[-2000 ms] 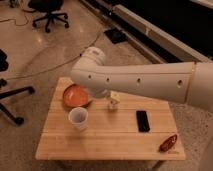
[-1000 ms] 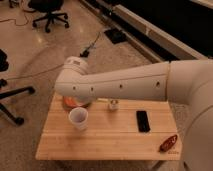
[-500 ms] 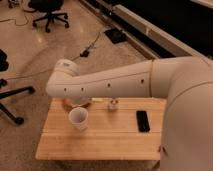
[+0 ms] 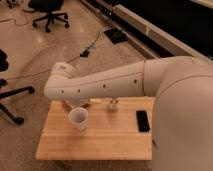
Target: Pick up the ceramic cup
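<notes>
The ceramic cup [image 4: 78, 119] is small, plain white and upright on the left half of the wooden table [image 4: 95, 142]. My white arm [image 4: 115, 85] reaches from the right across the table's back edge and bends down at a round joint [image 4: 60, 76] on the left. The gripper [image 4: 75, 104] is mostly hidden under the arm; only a pale grey part shows, just behind and above the cup's rim. The orange bowl is almost wholly covered by the arm.
A small pale bottle [image 4: 114, 105] stands at the table's back middle. A black phone [image 4: 143, 120] lies to the right. Office chairs [image 4: 47, 10] and a chair base [image 4: 10, 102] stand on the floor, with cables [image 4: 90, 50] behind the table.
My arm has swung left and lower over the table's back. It now covers the orange bowl and the table's right end. The cup has not moved.
</notes>
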Controlling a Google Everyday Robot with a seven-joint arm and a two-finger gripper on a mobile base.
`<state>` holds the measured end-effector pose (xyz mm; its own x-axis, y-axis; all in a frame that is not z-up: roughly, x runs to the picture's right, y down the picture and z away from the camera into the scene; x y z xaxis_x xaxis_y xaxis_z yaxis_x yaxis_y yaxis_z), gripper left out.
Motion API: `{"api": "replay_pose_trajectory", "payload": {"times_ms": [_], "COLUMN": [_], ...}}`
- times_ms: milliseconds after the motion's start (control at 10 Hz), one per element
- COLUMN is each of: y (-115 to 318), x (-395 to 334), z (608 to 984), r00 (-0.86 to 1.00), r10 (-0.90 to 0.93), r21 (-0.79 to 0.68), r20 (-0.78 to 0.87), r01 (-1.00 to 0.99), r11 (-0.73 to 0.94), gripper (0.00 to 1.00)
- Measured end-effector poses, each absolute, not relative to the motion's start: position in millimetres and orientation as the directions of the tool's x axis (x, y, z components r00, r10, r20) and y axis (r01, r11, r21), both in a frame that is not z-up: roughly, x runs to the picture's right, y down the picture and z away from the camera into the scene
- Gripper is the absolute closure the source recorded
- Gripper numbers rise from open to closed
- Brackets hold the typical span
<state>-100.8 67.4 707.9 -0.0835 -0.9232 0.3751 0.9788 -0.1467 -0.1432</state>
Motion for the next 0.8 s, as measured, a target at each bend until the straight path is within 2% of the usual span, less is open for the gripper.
{"api": "replay_pose_trajectory", "payload": {"times_ms": [800], "y": [74], "x": [-111], "z": [726], "r00": [-0.066], "r10": [-0.917], "r21": [-0.164], "r20": [0.394], "r01": [0.976], "r11": [-0.141], "gripper": [0.20]}}
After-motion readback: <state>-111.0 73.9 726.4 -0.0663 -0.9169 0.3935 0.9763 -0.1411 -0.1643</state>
